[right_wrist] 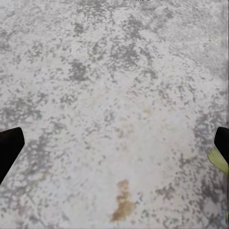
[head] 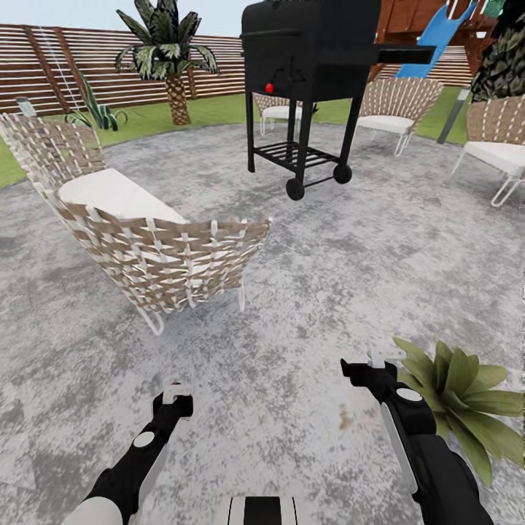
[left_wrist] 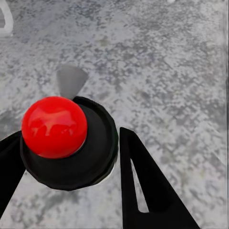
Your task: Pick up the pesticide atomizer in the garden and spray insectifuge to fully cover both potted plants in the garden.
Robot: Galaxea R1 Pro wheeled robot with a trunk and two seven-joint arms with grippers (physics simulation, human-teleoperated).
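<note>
Patio (head: pixel 306 292): round, grey mottled stone, bordered at its far edge by lawn (head: pixel 211 109) and a brown slatted fence (head: pixel 87 65). Potted plant (head: pixel 459 394): one rosette of pointed green leaves on the patio at its near right, just beside the right arm; its pot is hidden. Right gripper (head: pixel 379 362): hangs low over bare stone near a brown stain (head: pixel 344 417); in the right wrist view its two fingers (right_wrist: pixel 9 148) stand wide apart with nothing between them. Left gripper (head: pixel 175 394): low over the stone at near left; in the left wrist view a red ball on a black round cap (left_wrist: pixel 71 143) sits between its dark fingers (left_wrist: pixel 148 186), but whether they press on it cannot be told. Wicker seat (head: pixel 146 233): white cushion, left of centre. Grill (head: pixel 313 73): black, wheeled, towards the far edge. Further wicker seats (head: pixel 397 109) stand behind it and at far right. Palm (head: pixel 171 58) and striped agave (head: pixel 98 113): on the lawn by the fence.
</note>
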